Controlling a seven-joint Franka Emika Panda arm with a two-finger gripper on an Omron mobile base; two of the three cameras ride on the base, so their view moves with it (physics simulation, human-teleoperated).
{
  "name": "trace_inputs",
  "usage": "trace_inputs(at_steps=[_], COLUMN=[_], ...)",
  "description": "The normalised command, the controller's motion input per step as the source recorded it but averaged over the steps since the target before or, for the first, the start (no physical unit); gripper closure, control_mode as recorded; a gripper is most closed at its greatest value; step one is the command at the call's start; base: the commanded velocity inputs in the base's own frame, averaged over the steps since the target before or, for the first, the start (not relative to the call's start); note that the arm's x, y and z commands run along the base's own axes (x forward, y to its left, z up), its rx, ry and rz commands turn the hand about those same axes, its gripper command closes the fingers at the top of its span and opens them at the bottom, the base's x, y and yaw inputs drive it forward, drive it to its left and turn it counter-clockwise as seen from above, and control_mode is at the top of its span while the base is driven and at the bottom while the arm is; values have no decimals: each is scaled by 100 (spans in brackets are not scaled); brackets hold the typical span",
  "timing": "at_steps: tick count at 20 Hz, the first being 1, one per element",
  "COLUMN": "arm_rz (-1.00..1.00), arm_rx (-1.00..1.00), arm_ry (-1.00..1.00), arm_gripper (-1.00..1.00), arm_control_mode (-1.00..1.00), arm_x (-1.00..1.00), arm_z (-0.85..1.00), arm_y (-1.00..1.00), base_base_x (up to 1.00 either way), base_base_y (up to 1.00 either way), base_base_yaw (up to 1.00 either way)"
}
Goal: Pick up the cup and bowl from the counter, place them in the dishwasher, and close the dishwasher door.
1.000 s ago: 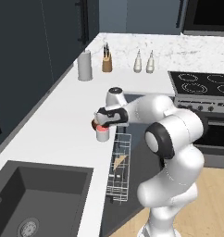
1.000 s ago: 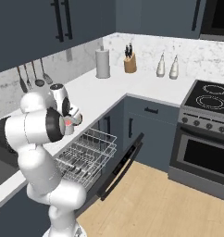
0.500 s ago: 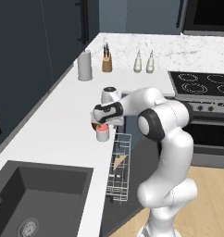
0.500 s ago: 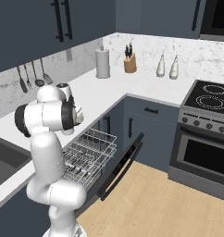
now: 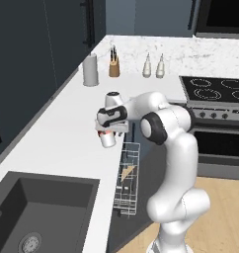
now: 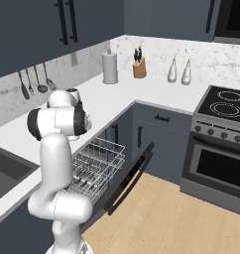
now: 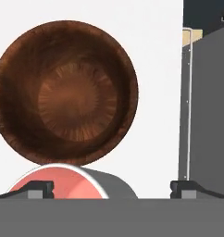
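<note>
Reddish-brown, the bowl (image 7: 65,92) sat on the white counter (image 5: 62,133) near its edge, just beside the cup (image 7: 70,182). The tool (image 7: 111,189) hung over both with its fingers spread wide, gripping nothing.

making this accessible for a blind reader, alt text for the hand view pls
Looking straight down from the open gripper, a glossy reddish-brown bowl sits on the white counter, with the cup, pink inside, just below it under the left fingertip. The dishwasher rack edge runs along the right.
</note>
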Motion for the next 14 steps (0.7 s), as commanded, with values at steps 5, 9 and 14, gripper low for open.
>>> trace_inputs(at_steps=[5, 9, 14], arm_rz=[-5, -10, -13], arm_rx=[0, 0, 0], arm_ry=[6, 6, 5], arm_gripper=[-100, -100, -100], arm_control_mode=[-100, -100, -100], arm_x=[-1, -35, -66], arm_z=[-17, -20, -33], arm_y=[-2, -16, -23], base_base_x=[0, 0, 0], base_base_y=[0, 0, 0], base_base_yaw=[0, 0, 0])
